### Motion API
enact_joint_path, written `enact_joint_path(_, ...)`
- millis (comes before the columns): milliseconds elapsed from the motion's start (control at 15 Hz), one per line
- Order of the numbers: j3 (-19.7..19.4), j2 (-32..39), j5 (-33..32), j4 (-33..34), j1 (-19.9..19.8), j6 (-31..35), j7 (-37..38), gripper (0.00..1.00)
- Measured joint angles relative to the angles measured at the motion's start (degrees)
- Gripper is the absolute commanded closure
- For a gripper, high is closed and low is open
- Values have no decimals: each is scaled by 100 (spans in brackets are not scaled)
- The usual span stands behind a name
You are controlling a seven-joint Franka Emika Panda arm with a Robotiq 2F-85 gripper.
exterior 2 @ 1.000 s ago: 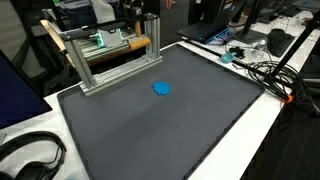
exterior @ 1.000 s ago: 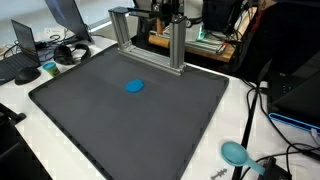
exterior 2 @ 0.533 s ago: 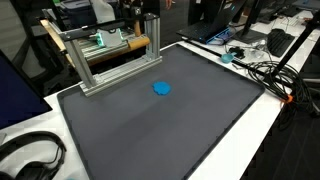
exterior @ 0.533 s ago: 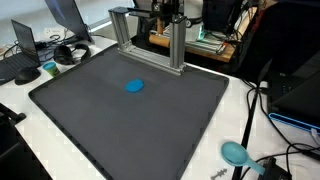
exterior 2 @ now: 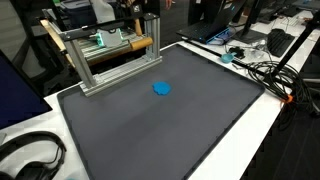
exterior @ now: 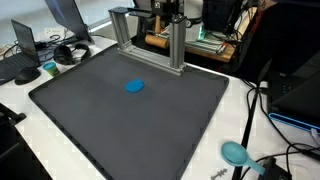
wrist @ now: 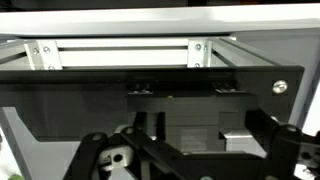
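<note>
- Wrist view: the gripper point(wrist: 185, 160) stands wide open with the frame's dark block between its fingers. The metal frame point(wrist: 120, 50) lies close, straight ahead, its crossbar running side to side across the picture.
- In both exterior views the metal frame point(exterior: 178, 45) point(exterior 2: 85, 65) stands at the back edge of the dark mat point(exterior: 100, 130). A wooden rod point(exterior 2: 128, 44) lies along it.
- A blue disc point(exterior: 134, 86) lies well apart, toward mid-mat. The frame's posts and bar are the near edges to mind.
</note>
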Motion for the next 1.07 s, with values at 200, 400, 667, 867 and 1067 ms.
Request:
enact_joint_path(200, 72, 1, -22, -3, -36, 20, 15, 0)
enact_joint_path(400, 153, 1, -62, -3, -88, 118, 47, 0)
enact_joint_path(667, 190, 0, -72, 0, -119, 318, 62, 0)
enact_joint_path(867, 206, 0, -78, 55, -155, 463, 88, 0)
enact_joint_path(1067, 253, 1, -128, 217, -228, 482, 153, 0)
